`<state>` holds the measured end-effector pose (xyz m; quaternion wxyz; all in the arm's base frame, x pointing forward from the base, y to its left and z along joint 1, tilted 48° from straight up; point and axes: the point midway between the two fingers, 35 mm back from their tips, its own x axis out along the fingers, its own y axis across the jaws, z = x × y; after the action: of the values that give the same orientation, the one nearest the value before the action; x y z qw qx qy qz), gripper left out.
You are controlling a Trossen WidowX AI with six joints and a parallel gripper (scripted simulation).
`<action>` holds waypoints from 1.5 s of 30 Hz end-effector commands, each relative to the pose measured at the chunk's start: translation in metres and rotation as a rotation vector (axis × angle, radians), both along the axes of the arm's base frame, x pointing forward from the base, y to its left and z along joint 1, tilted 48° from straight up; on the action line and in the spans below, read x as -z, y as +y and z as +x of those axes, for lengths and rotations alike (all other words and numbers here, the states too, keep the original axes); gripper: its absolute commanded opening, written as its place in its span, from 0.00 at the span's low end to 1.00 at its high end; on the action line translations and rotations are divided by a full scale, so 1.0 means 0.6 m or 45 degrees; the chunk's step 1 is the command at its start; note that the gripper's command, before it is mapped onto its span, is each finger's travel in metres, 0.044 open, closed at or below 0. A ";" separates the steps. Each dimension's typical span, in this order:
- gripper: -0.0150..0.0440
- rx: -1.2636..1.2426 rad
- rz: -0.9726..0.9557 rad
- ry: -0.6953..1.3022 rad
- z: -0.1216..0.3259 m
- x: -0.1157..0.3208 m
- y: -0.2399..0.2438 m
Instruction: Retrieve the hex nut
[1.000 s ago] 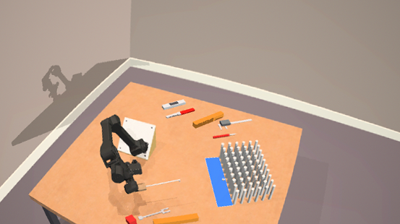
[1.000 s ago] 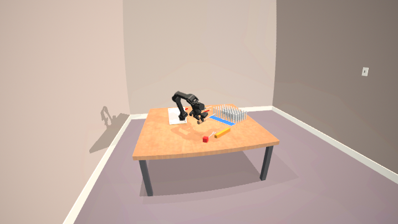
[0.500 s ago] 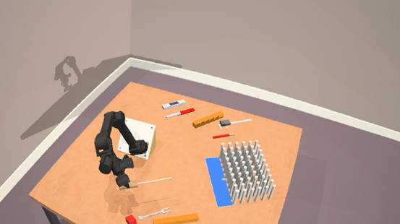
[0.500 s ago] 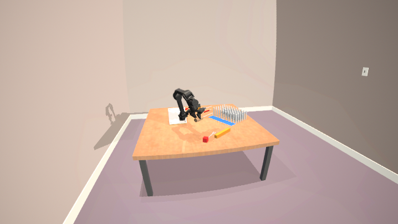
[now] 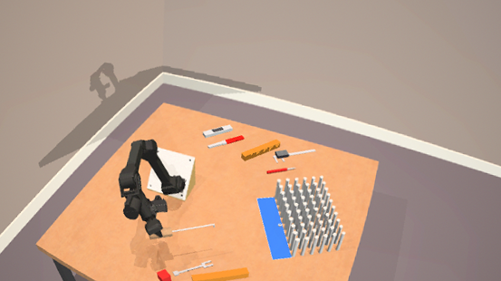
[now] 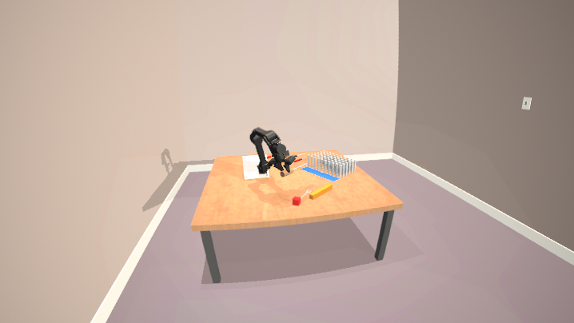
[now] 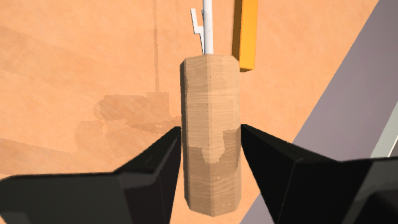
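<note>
My gripper (image 5: 157, 230) (image 6: 283, 173) (image 7: 210, 131) is shut on the wooden handle (image 5: 165, 232) (image 7: 211, 115) of a tool with a thin white rod (image 5: 193, 227) (image 7: 207, 25). It holds the tool above the table's front left part, with the rod pointing toward the spacers. The field of standing grey spacers (image 5: 309, 214) (image 6: 331, 163) is far to the right. The blue taped strip (image 5: 269, 230) (image 6: 319, 173) lies along its near side. A small grey speck (image 5: 279, 224), which may be the nut, sits on the strip next to the spacers.
Below the gripper lie a red cube (image 5: 163, 276) (image 6: 296, 201), a forked white tool (image 5: 193, 268) and an orange bar (image 5: 219, 275) (image 6: 320, 191) (image 7: 246, 30). At the back lie a white block (image 5: 217, 130), a red-handled tool (image 5: 225, 142), an orange block (image 5: 260, 149), a black-headed tool (image 5: 287, 153) and a thin red tool (image 5: 280, 171).
</note>
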<state>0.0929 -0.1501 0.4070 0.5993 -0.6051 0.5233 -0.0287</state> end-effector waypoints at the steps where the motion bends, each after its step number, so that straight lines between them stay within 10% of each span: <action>1: 0.25 -0.012 0.003 -0.002 0.004 0.003 -0.003; 45: 0.25 -0.013 0.004 0.002 0.017 0.031 -0.050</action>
<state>0.1012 -0.1786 0.3901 0.5987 -0.6049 0.5244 -0.0271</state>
